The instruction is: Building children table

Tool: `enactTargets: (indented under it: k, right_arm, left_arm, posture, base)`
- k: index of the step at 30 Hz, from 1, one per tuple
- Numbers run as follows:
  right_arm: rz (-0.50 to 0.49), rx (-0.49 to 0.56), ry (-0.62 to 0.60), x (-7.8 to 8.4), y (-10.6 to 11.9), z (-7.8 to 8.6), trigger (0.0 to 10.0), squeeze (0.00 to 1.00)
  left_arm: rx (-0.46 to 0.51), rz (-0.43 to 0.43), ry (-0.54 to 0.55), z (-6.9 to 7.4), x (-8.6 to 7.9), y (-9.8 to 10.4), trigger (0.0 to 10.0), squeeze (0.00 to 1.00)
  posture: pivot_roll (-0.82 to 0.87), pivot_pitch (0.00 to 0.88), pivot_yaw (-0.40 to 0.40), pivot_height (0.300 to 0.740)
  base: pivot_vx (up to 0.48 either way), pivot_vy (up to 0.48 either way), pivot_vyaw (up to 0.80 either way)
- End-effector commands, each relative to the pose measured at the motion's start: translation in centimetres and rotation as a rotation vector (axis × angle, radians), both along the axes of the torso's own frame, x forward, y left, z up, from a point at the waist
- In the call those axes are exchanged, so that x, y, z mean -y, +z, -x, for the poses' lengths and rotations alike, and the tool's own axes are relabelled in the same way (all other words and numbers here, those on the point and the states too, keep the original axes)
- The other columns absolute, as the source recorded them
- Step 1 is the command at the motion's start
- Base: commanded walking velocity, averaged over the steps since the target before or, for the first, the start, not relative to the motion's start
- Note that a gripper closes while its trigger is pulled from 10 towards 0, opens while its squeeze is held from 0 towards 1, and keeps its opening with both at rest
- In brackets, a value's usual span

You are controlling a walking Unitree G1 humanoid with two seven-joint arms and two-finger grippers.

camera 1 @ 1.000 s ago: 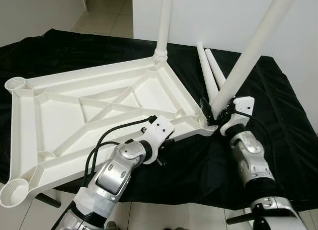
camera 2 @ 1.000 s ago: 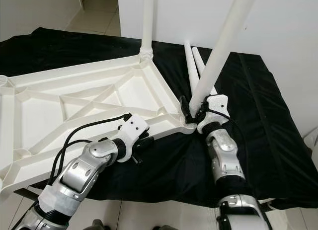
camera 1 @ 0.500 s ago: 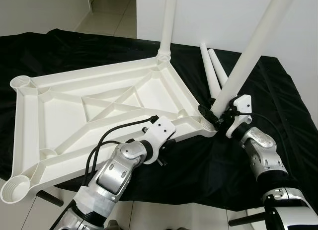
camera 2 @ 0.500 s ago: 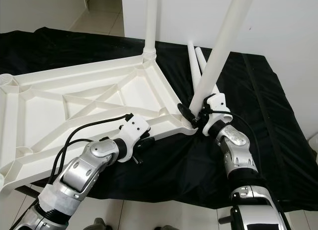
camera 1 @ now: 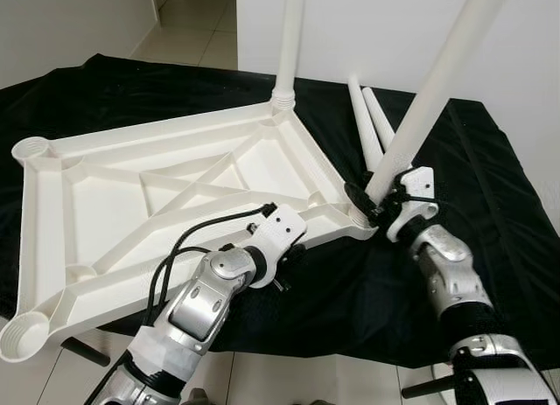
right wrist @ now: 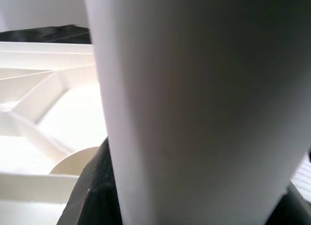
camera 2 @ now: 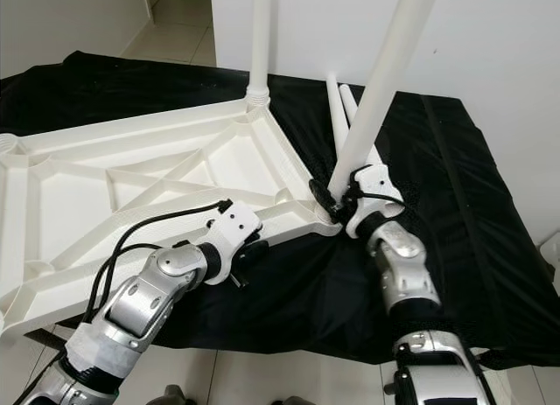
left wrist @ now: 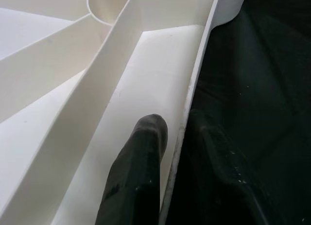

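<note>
The second leg is being fitted: the right pincer (camera 1: pixel 378 205) is closed around the upright white plastic leg (camera 1: pixel 435 81) at the near right corner socket of the upturned white plastic tabletop (camera 1: pixel 105 195) on the black-covered desk (camera 1: pixel 490 204), while the left pincer (left wrist: pixel 170 152) clamps its near rim, so next the leg must be pushed in

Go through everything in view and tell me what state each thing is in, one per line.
Tabletop: upside down on the black cloth.
Far leg: upright in its corner socket.
Held leg: upright at the near corner.
Two spare legs: lying on the cloth.
Left gripper: pinching the tabletop's rim.
Right gripper: shut on the held leg.
</note>
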State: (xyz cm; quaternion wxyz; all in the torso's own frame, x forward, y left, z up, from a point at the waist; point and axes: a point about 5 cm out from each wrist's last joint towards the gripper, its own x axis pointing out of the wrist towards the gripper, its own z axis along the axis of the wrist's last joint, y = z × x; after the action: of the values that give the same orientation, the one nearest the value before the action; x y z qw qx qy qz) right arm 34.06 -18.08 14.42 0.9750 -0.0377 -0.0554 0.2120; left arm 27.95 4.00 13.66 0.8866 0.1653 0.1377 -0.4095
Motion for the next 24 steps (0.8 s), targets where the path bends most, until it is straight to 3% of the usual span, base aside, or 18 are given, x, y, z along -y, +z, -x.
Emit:
enactTargets:
  k: [1,8,11,14,19,20,24]
  right_arm:
    - [0.014,-0.105,-0.108,0.4,-2.2,0.4,10.0,0.00]
    - [-0.008,-0.138,-0.261,-0.6,-2.9,0.8,10.0,0.00]
    - [-0.011,-0.152,-0.476,-1.5,-3.4,1.4,10.0,0.00]
    - [-0.001,-0.167,-0.549,-1.9,-3.5,1.7,10.0,0.00]
    - [-0.003,-0.188,-0.610,-2.3,-3.7,2.0,10.0,0.00]
    - [-0.028,-0.180,-0.585,-3.3,-3.6,2.2,10.0,0.00]
    - [-0.075,-0.160,-0.536,-4.2,-3.2,2.4,10.0,0.00]
  left_arm:
    - [-0.007,-0.008,-0.028,0.3,0.4,-0.2,10.0,0.00]
    - [-0.007,-0.008,-0.034,0.5,0.5,-0.3,10.0,0.00]
    - [-0.007,-0.010,-0.032,0.5,0.4,-0.4,10.0,0.00]
    - [-0.006,-0.011,-0.031,0.5,0.4,-0.4,10.0,0.00]
    - [-0.005,-0.011,-0.031,0.6,0.5,-0.4,10.0,0.00]
    - [-0.004,-0.009,-0.032,0.6,0.6,-0.4,10.0,0.00]
    - [-0.003,-0.006,-0.037,0.6,0.7,-0.4,10.0,0.00]
  posture:
    - [0.10,0.041,-0.040,0.740]
    - [0.10,0.036,-0.049,0.740]
    - [0.10,0.031,-0.056,0.740]
    - [0.11,0.027,-0.058,0.740]
    - [0.11,0.026,-0.060,0.740]
    - [0.11,0.021,-0.061,0.740]
    - [0.11,0.019,-0.062,0.740]
  base:
    - [0.000,0.000,0.00]
    - [0.000,0.000,0.00]
    - [0.000,0.000,0.00]
    - [0.000,0.000,0.00]
    - [0.000,0.000,0.00]
    - [0.000,0.000,0.00]
    - [0.000,0.000,0.00]
